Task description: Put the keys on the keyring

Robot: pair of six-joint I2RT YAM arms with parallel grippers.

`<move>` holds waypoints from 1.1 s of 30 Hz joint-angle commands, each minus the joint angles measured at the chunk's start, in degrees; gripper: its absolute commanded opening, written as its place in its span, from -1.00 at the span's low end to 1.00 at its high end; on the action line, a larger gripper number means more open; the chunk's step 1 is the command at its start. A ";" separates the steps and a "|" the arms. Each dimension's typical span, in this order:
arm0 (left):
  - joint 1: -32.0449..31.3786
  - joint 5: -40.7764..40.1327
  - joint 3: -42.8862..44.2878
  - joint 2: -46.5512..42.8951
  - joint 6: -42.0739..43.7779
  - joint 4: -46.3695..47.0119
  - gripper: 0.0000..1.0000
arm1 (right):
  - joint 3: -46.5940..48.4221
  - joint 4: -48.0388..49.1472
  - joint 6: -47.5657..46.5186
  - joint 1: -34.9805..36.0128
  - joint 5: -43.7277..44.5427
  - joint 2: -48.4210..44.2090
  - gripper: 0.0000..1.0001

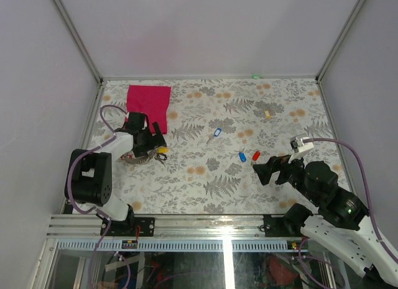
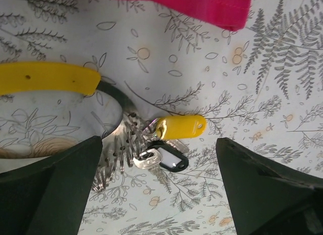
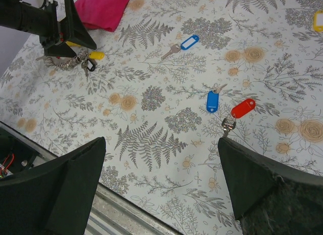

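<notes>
The keyring [image 2: 117,142], a silver ring with a perforated metal strap, lies on the floral table beside a yellow band [image 2: 48,77]. A yellow-tagged key [image 2: 180,127] and a black-tagged key [image 2: 169,159] lie against it. My left gripper [image 2: 159,194] is open and empty just over them; it also shows in the top view [image 1: 155,143]. Three loose keys lie mid-table: a blue-rimmed one [image 3: 187,42], a solid blue one [image 3: 212,101] and a red one [image 3: 243,108]. My right gripper [image 3: 161,184] is open and empty, near the red key [image 1: 255,155].
A red cloth [image 1: 148,102] lies at the back left, just beyond the left gripper. A small yellow-rimmed key tag sits at the back right. White walls enclose the table, and a metal rail [image 1: 186,225] runs along the near edge.
</notes>
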 commanded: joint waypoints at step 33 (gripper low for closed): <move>-28.71 -1.25 -9.69 -11.19 -15.52 5.91 1.00 | -0.27 2.35 -0.19 -0.12 -0.61 0.70 0.99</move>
